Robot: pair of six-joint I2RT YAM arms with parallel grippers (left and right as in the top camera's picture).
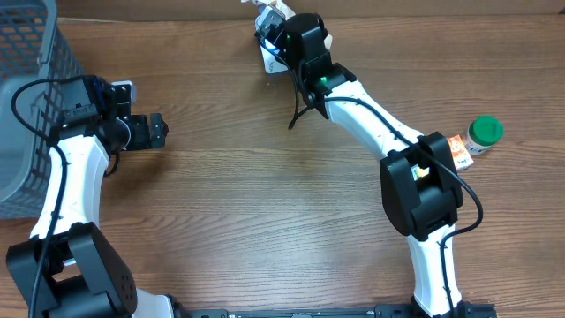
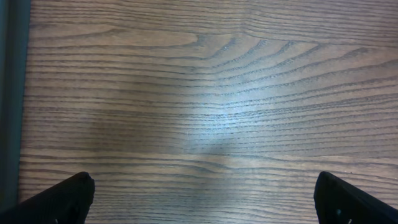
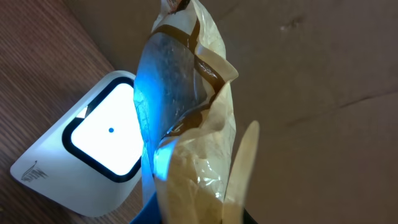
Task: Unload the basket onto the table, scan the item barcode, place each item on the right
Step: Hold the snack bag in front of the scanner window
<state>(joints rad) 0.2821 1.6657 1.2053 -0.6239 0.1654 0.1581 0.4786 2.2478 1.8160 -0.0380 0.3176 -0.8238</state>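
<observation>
Wood-grain table (image 1: pixel 265 203), grey basket (image 1: pixel 26 53), packet (image 3: pixel 193 155) beside lit scanner (image 3: pixel 93 149)

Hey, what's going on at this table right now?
The right hand is shut on a crinkly yellowish packet, holding it up beside the scanner, whose window glows white and casts blue light on the wrapper. The left hand hangs open over bare table next to the grey basket, holding nothing. A green-capped bottle stands near the right arm.

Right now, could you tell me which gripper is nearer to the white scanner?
Right. The right gripper holds a yellowish packet right by the scanner; the left gripper hangs open far off to its left, beside the basket.
</observation>
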